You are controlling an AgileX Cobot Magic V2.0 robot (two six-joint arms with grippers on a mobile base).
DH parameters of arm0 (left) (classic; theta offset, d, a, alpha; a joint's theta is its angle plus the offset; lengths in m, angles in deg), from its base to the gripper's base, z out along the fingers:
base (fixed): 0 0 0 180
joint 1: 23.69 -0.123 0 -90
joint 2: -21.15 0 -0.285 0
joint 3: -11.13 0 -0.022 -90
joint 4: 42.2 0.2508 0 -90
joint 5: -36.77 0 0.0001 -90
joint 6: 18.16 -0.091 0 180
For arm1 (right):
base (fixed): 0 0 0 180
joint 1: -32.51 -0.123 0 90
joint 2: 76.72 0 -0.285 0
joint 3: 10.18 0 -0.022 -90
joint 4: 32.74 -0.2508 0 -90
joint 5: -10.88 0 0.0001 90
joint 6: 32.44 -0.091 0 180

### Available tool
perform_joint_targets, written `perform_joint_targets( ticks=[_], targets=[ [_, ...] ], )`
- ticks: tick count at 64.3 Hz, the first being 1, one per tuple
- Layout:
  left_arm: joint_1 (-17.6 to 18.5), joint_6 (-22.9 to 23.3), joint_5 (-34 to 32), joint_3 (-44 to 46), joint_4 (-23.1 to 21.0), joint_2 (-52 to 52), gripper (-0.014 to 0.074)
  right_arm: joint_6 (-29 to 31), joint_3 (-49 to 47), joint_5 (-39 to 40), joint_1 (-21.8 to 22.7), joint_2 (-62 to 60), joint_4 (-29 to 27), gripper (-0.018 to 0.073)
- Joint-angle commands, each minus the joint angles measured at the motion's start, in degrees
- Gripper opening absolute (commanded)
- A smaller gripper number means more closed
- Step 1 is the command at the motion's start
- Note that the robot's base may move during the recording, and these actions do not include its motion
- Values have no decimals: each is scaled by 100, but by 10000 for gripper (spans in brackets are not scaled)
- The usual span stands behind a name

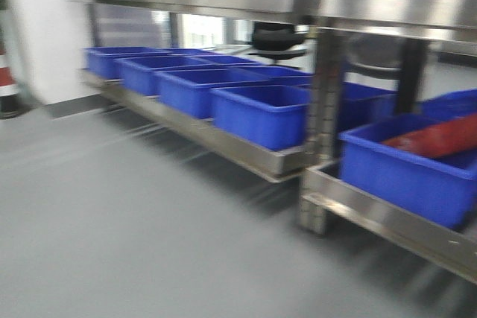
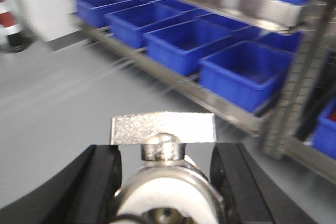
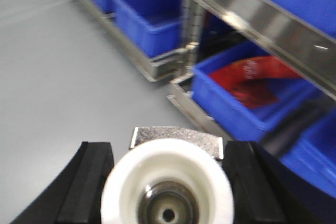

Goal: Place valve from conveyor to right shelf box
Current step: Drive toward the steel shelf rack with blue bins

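In the left wrist view my left gripper (image 2: 167, 179) is shut on a silvery valve (image 2: 165, 190) with a whitish end piece, its flat lever handle (image 2: 163, 128) pointing up between the black fingers (image 2: 100, 182). In the right wrist view my right gripper (image 3: 167, 182) is shut on a second valve (image 3: 167, 174), its white end piece facing the camera and its lever behind it. Both are held in the air above the grey floor. The conveyor is out of view. Neither gripper shows in the front view.
A steel shelf rack (image 1: 223, 139) carries a row of blue boxes (image 1: 261, 113) on its low level. To the right, a second rack holds a blue box (image 1: 406, 169) with a red item (image 1: 436, 138) inside; that box also shows in the right wrist view (image 3: 231, 103). Grey floor (image 1: 112, 221) lies in front.
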Motion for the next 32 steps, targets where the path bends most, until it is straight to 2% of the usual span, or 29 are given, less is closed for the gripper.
perform_joint_targets(
  ticks=[1, 32],
  targets=[
    [17, 39, -329, 80, -58, 74, -111, 7, -95, 408, 10, -87, 49, -151],
    [17, 39, -329, 80, -58, 74, -111, 7, -95, 408, 10, -87, 49, -151]
  ],
)
